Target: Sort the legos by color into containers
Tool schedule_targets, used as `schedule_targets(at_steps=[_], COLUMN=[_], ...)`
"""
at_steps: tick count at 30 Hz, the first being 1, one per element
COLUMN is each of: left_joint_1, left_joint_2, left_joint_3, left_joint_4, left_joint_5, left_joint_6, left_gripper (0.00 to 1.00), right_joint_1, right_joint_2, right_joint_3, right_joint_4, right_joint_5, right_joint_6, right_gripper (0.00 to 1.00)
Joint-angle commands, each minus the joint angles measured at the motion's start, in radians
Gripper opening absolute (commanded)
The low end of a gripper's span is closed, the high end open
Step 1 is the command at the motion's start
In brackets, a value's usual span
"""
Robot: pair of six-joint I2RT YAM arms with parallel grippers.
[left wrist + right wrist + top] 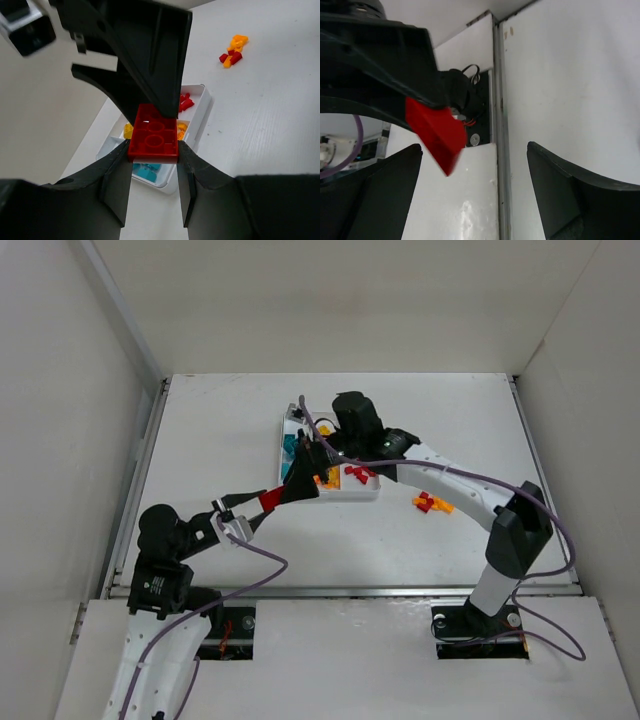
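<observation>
Three tray compartments (201,116) hold teal, yellow, red legos (186,102); left tool (152,152) pinches a red brick (152,136), right tool (475,150) wide.

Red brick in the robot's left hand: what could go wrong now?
The left gripper pinches the red brick just by its sides, so it might slip and land outside the tray. The open right gripper hangs very close, so the arms could bump and knock the brick loose.
</observation>
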Motion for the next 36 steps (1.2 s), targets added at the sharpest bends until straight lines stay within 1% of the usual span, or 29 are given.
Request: schedule_targets(at_steps=[1,4,6,7,9,13,14,16,17,18,19,20,22,23,24,25,26,27,28,29,30,31,32,33,34,36], left_joint_1=[-0.003,-0.003,-0.003,-0.003,-0.003,-0.003,-0.003,-0.003,-0.003,-0.003,-0.003,-0.003,-0.003,-0.003,-0.003,-0.003,-0.003,-0.003,-0.003,-0.003,-0.003,-0.003,-0.003,-0.003,-0.003,-0.003], left_joint_2=[-0.030,-0.030,-0.030,-0.030,-0.030,-0.030,-0.030,-0.030,-0.030,-0.030,-0.030,-0.030,-0.030,-0.030,-0.030,-0.030,-0.030,-0.017,-0.017,-0.001,0.017,0.017,0.017,0.017,0.029,0.048], left_joint_3=[0.042,0.042,0.042,0.042,0.042,0.042,0.042,0.042,0.033,0.033,0.033,0.033,0.022,0.013,0.013,0.004,-0.015,-0.027,-0.041,-0.070,-0.084,-0.100,-0.116,-0.137,-0.147,-0.162], left_joint_4=[0.031,0.031,0.031,0.040,0.040,0.050,0.064,0.073,0.089,0.089,0.098,0.098,0.098,0.098,0.107,0.107,0.119,0.130,0.130,0.130,0.121,0.142,0.152,0.167,0.191,0.204], left_joint_5=[0.061,0.061,0.061,0.061,0.061,0.061,0.061,0.050,0.050,0.039,0.029,0.029,0.006,-0.014,-0.030,-0.089,-0.134,-0.187,-0.306,-0.376,-0.446,-0.496,-0.574,-0.605,-0.623,-0.649], left_joint_6=[0.022,0.010,-0.001,-0.001,-0.013,-0.033,-0.033,-0.058,-0.067,-0.076,-0.076,-0.091,-0.128,-0.145,-0.166,-0.199,-0.295,-0.347,-0.396,-0.445,-0.537,-0.558,-0.579,-0.599,-0.637,-0.667], left_gripper=[0.00,0.00,0.00,0.00,0.00,0.00,0.00,0.00,0.00,0.00,0.02,0.16,0.55,0.85,0.99,0.99,0.99,0.99,0.99,0.99,0.99,0.99,0.99,0.99,0.99,0.99], right_joint_1=[0.007,0.018,0.030,0.030,0.041,0.066,0.066,0.066,0.066,0.066,0.066,0.066,0.066,0.066,0.066,0.049,0.020,0.003,-0.014,-0.032,-0.069,-0.089,-0.104,-0.117,-0.127,-0.128], right_joint_2=[-0.010,0.016,0.030,0.042,0.053,0.072,0.072,0.081,0.081,0.081,0.081,0.081,0.070,0.061,0.040,0.027,0.013,-0.019,-0.034,-0.049,-0.066,-0.098,-0.115,-0.128,-0.137,-0.137], right_joint_3=[0.041,0.052,0.063,0.072,0.072,0.081,0.081,0.090,0.090,0.090,0.090,0.090,0.090,0.080,0.058,0.044,0.024,-0.021,-0.038,-0.057,-0.083,-0.139,-0.170,-0.202,-0.251,-0.266], right_joint_4=[0.032,0.032,0.032,0.032,0.032,0.032,0.032,0.032,0.032,0.032,0.032,0.032,0.032,0.032,0.032,0.032,0.032,0.018,-0.009,-0.041,-0.079,-0.092,-0.092,-0.069,-0.057,-0.048], right_joint_5=[-0.123,-0.133,-0.143,-0.152,-0.163,-0.190,-0.190,-0.216,-0.225,-0.226,-0.226,-0.216,-0.190,-0.136,-0.096,-0.044,0.109,0.212,0.335,0.465,0.700,0.807,0.901,1.057,1.125,1.208], right_joint_6=[0.034,0.034,0.034,0.034,0.034,0.034,0.034,0.034,0.034,0.034,0.034,0.034,0.024,0.024,0.024,0.024,0.034,0.052,0.089,0.111,0.138,0.166,0.200,0.200,0.200,0.185], right_gripper=[0.91,0.91,0.88,0.84,0.80,0.54,0.42,0.27,0.10,0.01,0.00,0.00,0.00,0.00,0.00,0.00,0.00,0.00,0.00,0.00,0.00,0.00,0.00,0.00,0.00,0.00])
